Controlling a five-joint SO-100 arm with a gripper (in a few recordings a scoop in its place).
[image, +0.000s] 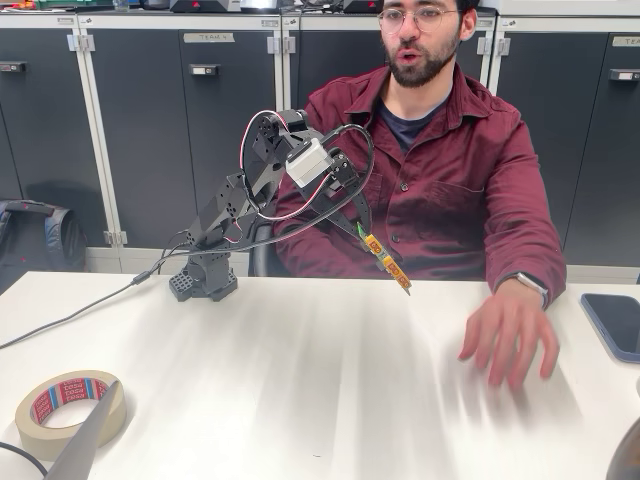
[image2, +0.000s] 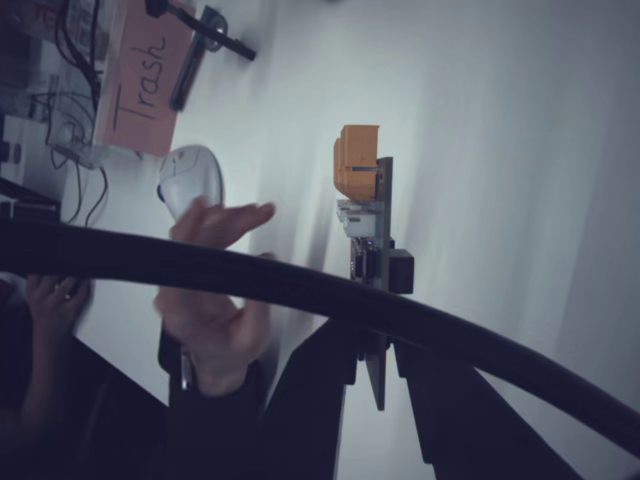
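Above the white table (image: 300, 380), the black arm's gripper (image: 362, 230) hangs in the air. Its fingers are clamped on a narrow circuit-board strip with orange parts (image: 388, 265), which slants down toward the tabletop without touching it. From the wrist view the strip (image2: 368, 215) shows edge-on, its lower end visible between the dark fingers (image2: 440, 420), below a thick black cable (image2: 200, 265). A person's hand (image: 510, 335), motion-blurred, is over the table at the right. A roll of beige masking tape (image: 70, 405) lies at the left, partly covered by a grey blur.
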